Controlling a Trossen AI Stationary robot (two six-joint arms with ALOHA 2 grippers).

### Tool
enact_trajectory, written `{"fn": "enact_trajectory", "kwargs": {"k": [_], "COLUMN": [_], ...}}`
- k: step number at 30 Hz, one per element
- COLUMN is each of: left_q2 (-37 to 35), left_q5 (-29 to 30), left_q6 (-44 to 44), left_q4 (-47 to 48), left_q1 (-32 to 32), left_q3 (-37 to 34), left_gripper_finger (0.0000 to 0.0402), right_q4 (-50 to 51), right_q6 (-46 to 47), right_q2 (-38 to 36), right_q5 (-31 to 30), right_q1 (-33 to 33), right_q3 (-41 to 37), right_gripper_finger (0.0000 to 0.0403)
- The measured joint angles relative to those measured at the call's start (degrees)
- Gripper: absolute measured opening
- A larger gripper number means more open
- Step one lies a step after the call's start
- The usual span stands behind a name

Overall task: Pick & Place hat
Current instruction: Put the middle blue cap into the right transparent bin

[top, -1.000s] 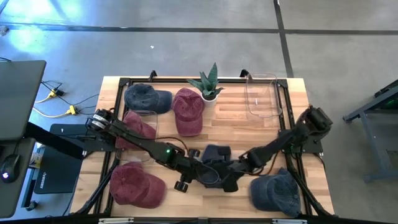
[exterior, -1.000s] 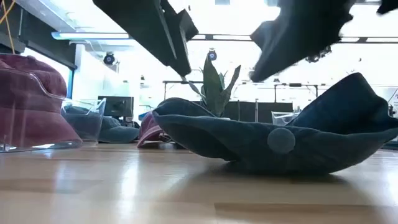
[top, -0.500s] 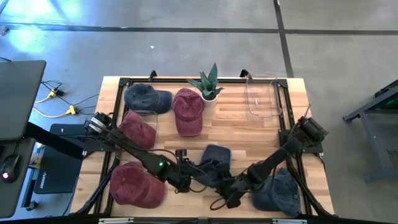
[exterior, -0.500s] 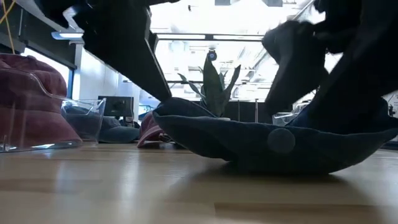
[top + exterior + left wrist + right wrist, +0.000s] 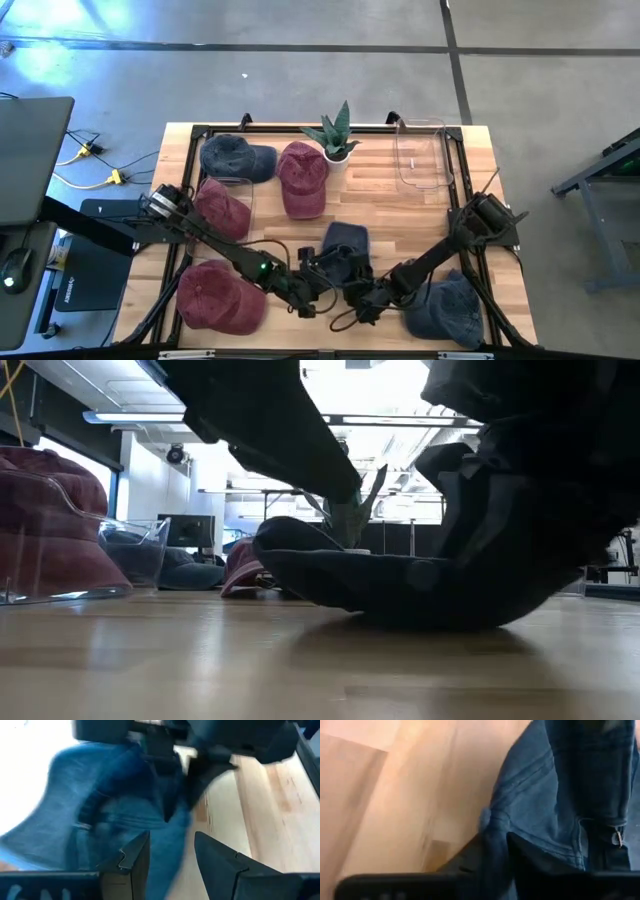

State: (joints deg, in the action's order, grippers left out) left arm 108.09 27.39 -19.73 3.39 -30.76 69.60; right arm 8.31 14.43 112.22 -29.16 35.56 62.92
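A blue denim hat (image 5: pixel 345 248) lies on the wooden table near the middle of its near side; in the low view the blue hat (image 5: pixel 400 585) rests on its crown. My right gripper is down at its near edge, my left one higher up. My left gripper (image 5: pixel 312 280) is open in the left wrist view (image 5: pixel 170 855), with a finger either side of the hat's blue cloth (image 5: pixel 115 815); whether it touches, I cannot tell. My right gripper (image 5: pixel 365 292) is closing on the hat's cloth (image 5: pixel 495 837). The dark arms hide much of the hat in the low view. My right gripper is about to pinch a bunched fold of the hat's cloth (image 5: pixel 492 820) between its two fingers, close to a seam of the crown. It comes slanting down from the table's near right side. The hat stays on the table.
Other hats lie around: a blue one (image 5: pixel 235 157) and a maroon one (image 5: pixel 303 177) at the far side, a maroon one in a clear bin (image 5: pixel 222 205), a maroon one (image 5: pixel 220 297) near left, a blue one (image 5: pixel 445 308) near right. A potted plant (image 5: pixel 335 135) and a clear tray (image 5: pixel 420 155) stand far.
The right gripper has come down from above the hat to its near edge, while the left has stayed higher up. In the low view the hat's raised right side is now covered by the right gripper.
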Motion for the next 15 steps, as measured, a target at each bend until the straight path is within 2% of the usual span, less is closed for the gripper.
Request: {"fn": "enact_trajectory", "kwargs": {"k": [2,4,7,11,15], "left_q2": [0.70,0.83,0.94,0.94,0.91], "left_q5": [-0.31,-0.06,0.51,0.37,-6.08], "left_q6": [0.03,0.00,-0.04,-0.10,1.55], "left_q4": [-1.71,-1.15,-0.27,-0.56,-8.09], "left_q1": [0.00,0.02,0.01,0.00,0.00], "left_q3": [0.05,0.12,0.10,0.10,0.05], "left_gripper_finger": [0.0150,0.0149,0.0150,0.0149,0.0149], "right_q4": [0.49,1.70,5.98,14.46,19.83], "right_q6": [-0.36,-0.05,3.35,7.87,9.03], "right_q2": [0.00,-0.19,-2.41,-7.65,-14.06], "right_q5": [-0.01,-1.12,-5.02,-8.86,-12.35], "right_q1": [-0.30,-0.32,0.19,1.24,2.79], "right_q3": [0.00,0.00,0.00,0.00,0.00], "right_gripper_finger": [0.0026,0.0009,0.0017,0.0005,0.0008]}}
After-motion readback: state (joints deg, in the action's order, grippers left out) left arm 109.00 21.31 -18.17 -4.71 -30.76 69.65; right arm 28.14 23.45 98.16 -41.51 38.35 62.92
